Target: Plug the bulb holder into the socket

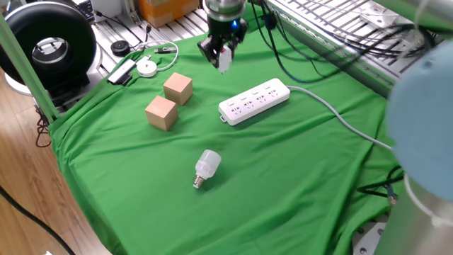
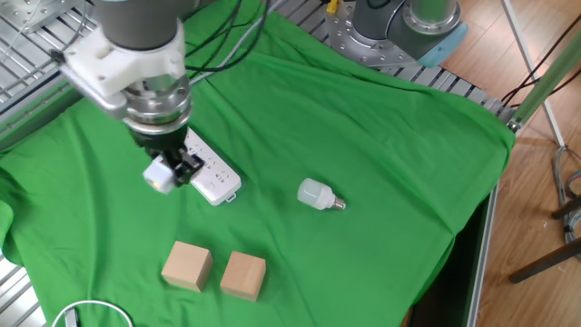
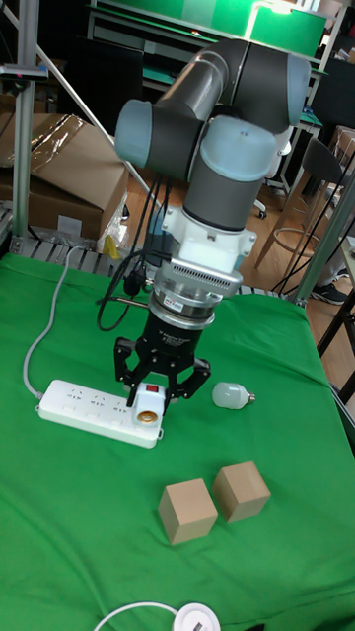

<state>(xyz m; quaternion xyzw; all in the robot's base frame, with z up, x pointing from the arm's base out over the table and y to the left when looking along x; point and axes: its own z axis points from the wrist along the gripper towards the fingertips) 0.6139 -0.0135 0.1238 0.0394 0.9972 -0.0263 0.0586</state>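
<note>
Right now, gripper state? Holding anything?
Gripper: closed on the bulb holder, held in the air above the green cloth, not yet in the socket.

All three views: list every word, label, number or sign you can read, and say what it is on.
No text can be read in any view.
Socket: only outlet holes and small marks, too small to read.
Bulb holder in the gripper: a red patch, no letters visible.
Bulb: no print that can be made out.
Wooden cubes: plain faces.
Arm collar: fine dark marks, blurred.
</note>
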